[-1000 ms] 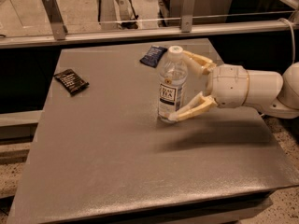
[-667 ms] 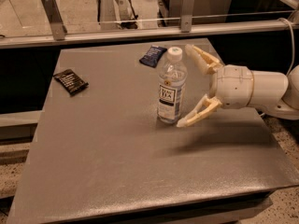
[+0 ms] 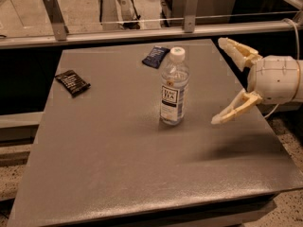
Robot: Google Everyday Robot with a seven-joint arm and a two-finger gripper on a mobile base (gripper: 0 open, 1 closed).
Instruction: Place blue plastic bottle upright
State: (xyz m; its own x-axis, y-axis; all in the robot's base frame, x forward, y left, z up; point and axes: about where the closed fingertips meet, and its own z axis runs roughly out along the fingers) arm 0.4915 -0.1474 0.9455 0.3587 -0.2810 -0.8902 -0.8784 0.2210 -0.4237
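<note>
Leftmost, a flat black snack packet (image 3: 72, 82) lies near the left edge of the counter (image 3: 118, 155), turned on a diagonal. Further right, toward the back edge, a dark blue packet (image 3: 155, 56) lies flat, well apart from the black one. Just in front of it and slightly right, the blue plastic bottle (image 3: 173, 91) stands upright on its base near the middle of the counter. Its white cap is on top, and the dark text panel of its label faces the camera. Nothing touches it. To its right, across a clear gap, the gripper (image 3: 218, 82) hangs above the counter's right side, released. Its two pale fingers (image 3: 236, 109) are spread wide — one tip up toward the back edge, the other lower and nearer, pointing toward the bottle. Its rounded white wrist runs off the right edge of the view.
</note>
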